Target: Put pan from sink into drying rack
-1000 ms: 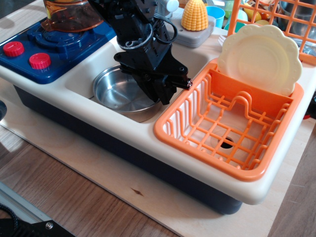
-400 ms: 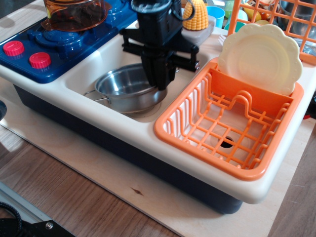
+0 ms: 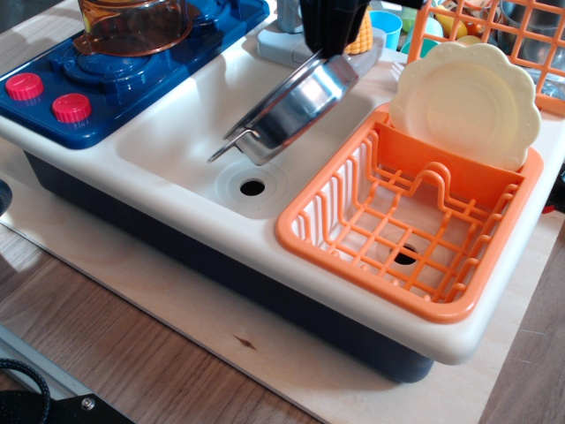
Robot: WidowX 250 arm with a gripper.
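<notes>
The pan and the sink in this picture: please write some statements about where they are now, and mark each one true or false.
1. The pan lies flat on the bottom of the sink. False: it is lifted and tilted, with its high edge at the gripper.
2. The drain hole of the sink is uncovered. True.
3. The pan is already inside the drying rack. False: it hangs over the sink, left of the rack.
4. A cream scalloped plate stands upright at the back of the drying rack. True.
5. The gripper grasps the pan at its lower wire handle. False: that handle hangs free; the fingers hold the upper rim.
</notes>
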